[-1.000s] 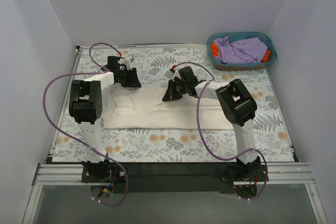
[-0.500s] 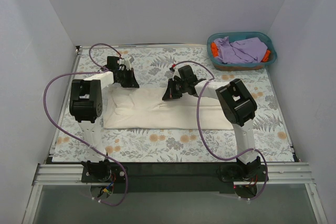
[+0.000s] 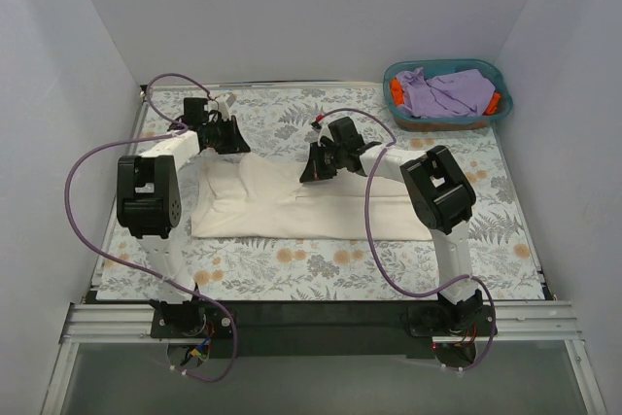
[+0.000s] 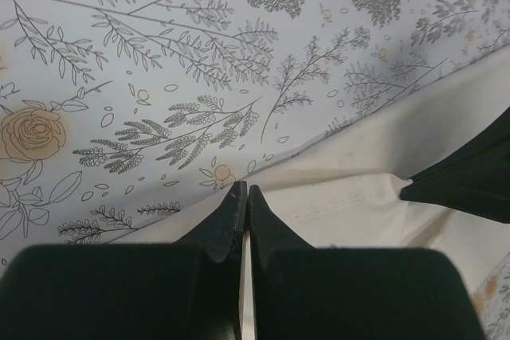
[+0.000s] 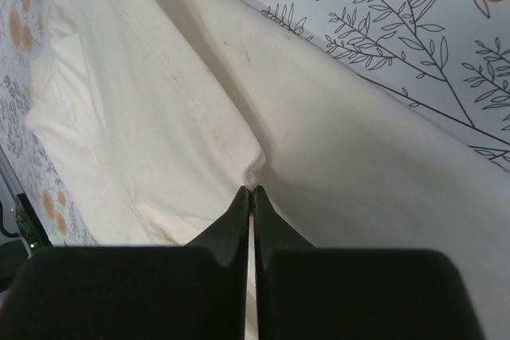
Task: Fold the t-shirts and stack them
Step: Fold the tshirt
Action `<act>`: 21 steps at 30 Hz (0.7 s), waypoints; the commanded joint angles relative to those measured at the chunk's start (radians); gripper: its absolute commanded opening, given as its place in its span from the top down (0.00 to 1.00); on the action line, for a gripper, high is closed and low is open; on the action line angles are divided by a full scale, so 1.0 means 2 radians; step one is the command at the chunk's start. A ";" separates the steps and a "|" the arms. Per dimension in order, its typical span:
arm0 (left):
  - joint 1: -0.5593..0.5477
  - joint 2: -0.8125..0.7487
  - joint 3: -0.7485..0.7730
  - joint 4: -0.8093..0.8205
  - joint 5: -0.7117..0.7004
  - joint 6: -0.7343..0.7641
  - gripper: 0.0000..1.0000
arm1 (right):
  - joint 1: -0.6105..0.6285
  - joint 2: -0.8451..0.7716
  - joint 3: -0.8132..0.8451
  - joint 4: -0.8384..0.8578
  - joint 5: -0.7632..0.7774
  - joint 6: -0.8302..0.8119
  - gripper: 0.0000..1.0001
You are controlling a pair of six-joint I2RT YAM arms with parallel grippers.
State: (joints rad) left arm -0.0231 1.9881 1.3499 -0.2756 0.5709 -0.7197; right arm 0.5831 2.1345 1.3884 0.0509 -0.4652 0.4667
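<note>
The large cream t-shirt [image 3: 292, 203] lies spread across the middle of the flowered table. My left gripper [image 3: 225, 140] is at the shirt's far left edge and is shut on that edge; the left wrist view shows its closed tips [image 4: 245, 190] over the cream hem [image 4: 343, 197]. My right gripper [image 3: 313, 167] is at the shirt's far edge near the middle. It is shut on a small raised pinch of the cream cloth [image 5: 159, 117], seen at its tips [image 5: 253, 190]. A lavender garment [image 3: 447, 92] and an orange-red one [image 3: 397, 94] lie in the basket.
A teal plastic basket [image 3: 502, 85] stands at the far right corner. The flowered tablecloth [image 3: 321, 259] covers the table up to white walls at the back and both sides. Purple cables loop off both arms. My right gripper's dark body shows in the left wrist view [image 4: 470, 177].
My left gripper has closed on the shirt's far left edge and risen a little. My right gripper has shifted slightly back, still holding the cloth.
</note>
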 commanded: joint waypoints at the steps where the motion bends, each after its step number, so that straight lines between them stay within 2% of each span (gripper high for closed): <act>1: 0.006 -0.053 -0.015 0.023 0.013 -0.007 1.00 | 0.001 -0.024 0.022 -0.012 0.011 -0.023 0.99; 9: 0.008 -0.092 -0.053 0.032 0.013 -0.016 1.00 | 0.004 -0.047 0.014 -0.023 0.013 -0.048 0.99; 21: 0.008 -0.153 -0.120 0.041 -0.025 -0.054 1.00 | 0.014 -0.071 0.003 -0.038 0.004 -0.077 0.99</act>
State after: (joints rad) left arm -0.0139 1.7641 1.1374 -0.2188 0.5529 -0.8036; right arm 0.6048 2.0476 1.3933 -0.0059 -0.4477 0.3489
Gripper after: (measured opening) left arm 0.017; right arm 0.021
